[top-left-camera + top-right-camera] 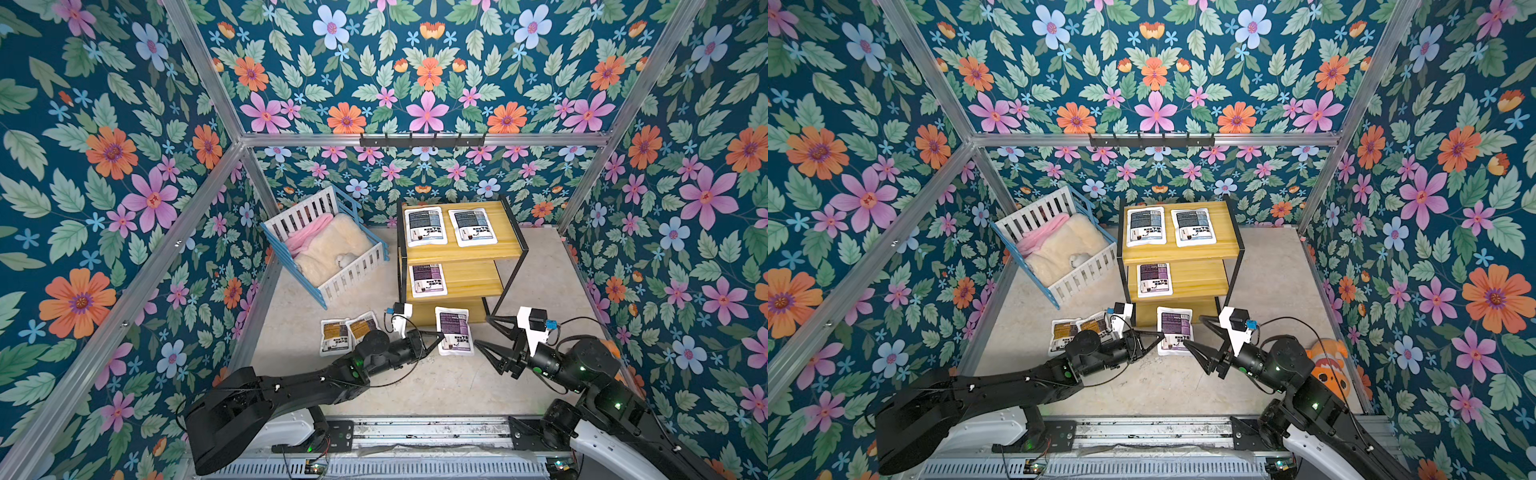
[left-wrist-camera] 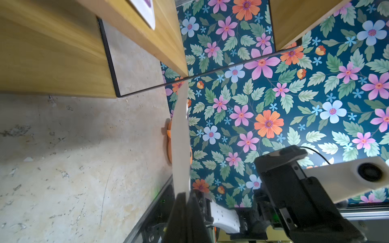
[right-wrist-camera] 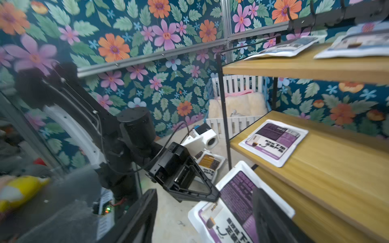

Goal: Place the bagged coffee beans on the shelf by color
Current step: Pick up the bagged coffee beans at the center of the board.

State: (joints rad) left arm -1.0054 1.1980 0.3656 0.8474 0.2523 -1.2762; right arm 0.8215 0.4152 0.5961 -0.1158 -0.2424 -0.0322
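Top views, purple pouch: the purple pouch (image 1: 455, 332) is label-up in front of the shelf (image 1: 469, 286), apparently lifted off the worktop (image 1: 415, 382). Its long axis runs away from the robot, toward the shelf.
Top views, left pincer: the left pincer (image 1: 437, 335) is clamped on the middle of the pouch's left long edge.
Top views, right pincer: the right pincer (image 1: 1192, 330) is spread wide and holds nothing. It sits at the opposite long edge, its nearer tip overlapping that edge.
Top views, other pouches: a second purple pouch (image 1: 427, 279) lies on the left half of the middle board, two blue-grey pouches (image 1: 425, 226) on the top board, and two yellow-brown pouches (image 1: 334, 336) on the worktop behind the left arm.
Left wrist, grip: the purple pouch (image 2: 181, 136) is seen edge-on, rising straight out of the closed left pincer (image 2: 185, 202). The shelf (image 2: 52, 63) lies beyond it.
Right wrist, straddle: the purple pouch (image 3: 235, 199) lies partly between the parted fingers of the right pincer (image 3: 206, 216). The left pincer (image 3: 216, 194) pinches its far edge.
Right wrist, goal: the bare right half of the middle board (image 3: 336, 168) lies beyond the held pouch and above it, beside the second purple pouch (image 3: 273, 142).
Judgement: both arms are at the pouch, but the bare spot lies on the right arm's side, so that arm likely has the shorter path.
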